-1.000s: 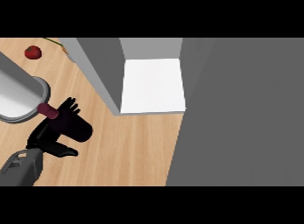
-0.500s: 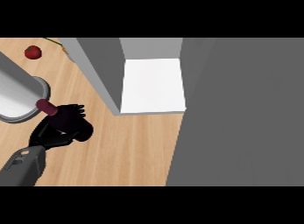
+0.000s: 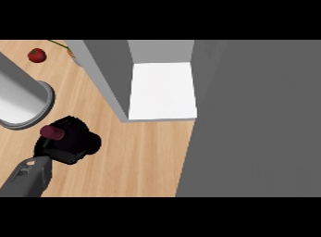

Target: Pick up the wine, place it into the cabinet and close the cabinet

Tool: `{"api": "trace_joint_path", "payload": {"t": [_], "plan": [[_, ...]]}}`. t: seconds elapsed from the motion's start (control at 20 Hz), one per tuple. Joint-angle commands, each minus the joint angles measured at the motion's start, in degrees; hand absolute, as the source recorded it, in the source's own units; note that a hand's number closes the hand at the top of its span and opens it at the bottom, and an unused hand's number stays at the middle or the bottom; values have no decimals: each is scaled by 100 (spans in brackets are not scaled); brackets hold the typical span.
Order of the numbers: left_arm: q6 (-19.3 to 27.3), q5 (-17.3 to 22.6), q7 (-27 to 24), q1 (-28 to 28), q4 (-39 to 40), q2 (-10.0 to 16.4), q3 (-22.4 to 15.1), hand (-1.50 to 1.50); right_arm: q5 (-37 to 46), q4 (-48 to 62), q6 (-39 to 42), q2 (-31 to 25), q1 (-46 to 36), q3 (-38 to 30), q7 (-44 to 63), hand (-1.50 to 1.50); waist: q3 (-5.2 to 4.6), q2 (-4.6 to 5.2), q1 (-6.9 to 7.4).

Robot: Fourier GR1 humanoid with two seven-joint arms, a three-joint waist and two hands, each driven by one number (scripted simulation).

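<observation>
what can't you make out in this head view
Head view, the only one:
Wine bottle: its dark red top and part of its dark body show; the left hand curled round it hides the rest.
Grey cylinder: cut off by the left edge, identity unclear.
Cabinet: cut off by the top edge; door position unclear.
Small red object: too small to name.

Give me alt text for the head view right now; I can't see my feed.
A black hand at lower left is curled round a bottle with a dark red top, over the wooden counter. Up and to its right, an open cabinet shows a white shelf; a small red fruit lies at upper left.
</observation>
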Motion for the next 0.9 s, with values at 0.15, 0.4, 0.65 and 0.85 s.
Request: {"api": "trace_joint_path", "payload": {"t": [0.15,0.4,0.65,0.85], "plan": [[858,132,-789,821,-845,-733,13,150,368,-948,-65,-356,253,-236,271,-150,14,-61,187],[827,207,-498,1160,-1698,-830,-190,150,559,-875,-36,-372,430,-31,202,-150,13,-21,158],[519,269,-149,1671,-2380,-1130,-559,150,429,-929,-183,-433,504,-23,32,-150,15,-45,148],[855,196,-42,1922,-2983,-1485,-824,150,326,-1214,-113,-631,607,-135,116,-150,11,-22,121]]}}
